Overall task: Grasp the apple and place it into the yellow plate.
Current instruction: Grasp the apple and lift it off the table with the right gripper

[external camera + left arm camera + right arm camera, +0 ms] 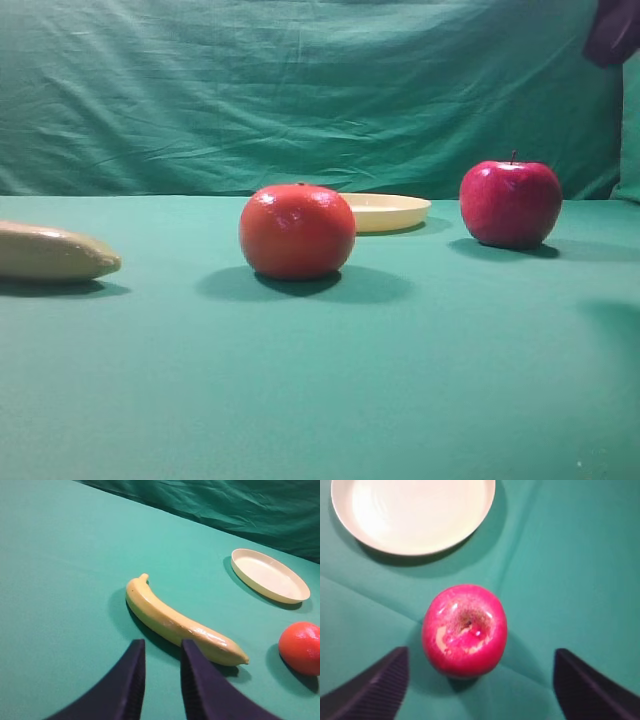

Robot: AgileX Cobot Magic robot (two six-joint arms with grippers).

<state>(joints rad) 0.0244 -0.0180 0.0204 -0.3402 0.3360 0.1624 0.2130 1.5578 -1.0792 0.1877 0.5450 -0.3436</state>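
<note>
Risk lay in the apple [464,629], upright on the bench [580,570] just short of the yellow plate [413,514], rolling aside if the right gripper [480,690], its 2 fingers [375,687] spread wide, closed off-centre, while the left gripper [161,680] hovered narrowly parted, empty.

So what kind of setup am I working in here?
Likely a staged test tabletop, not a real kitchen: a green cloth covers the table, a wrinkled green backdrop hangs behind, and only the apple, yellow plate, orange fruit and banana are laid out.
</note>
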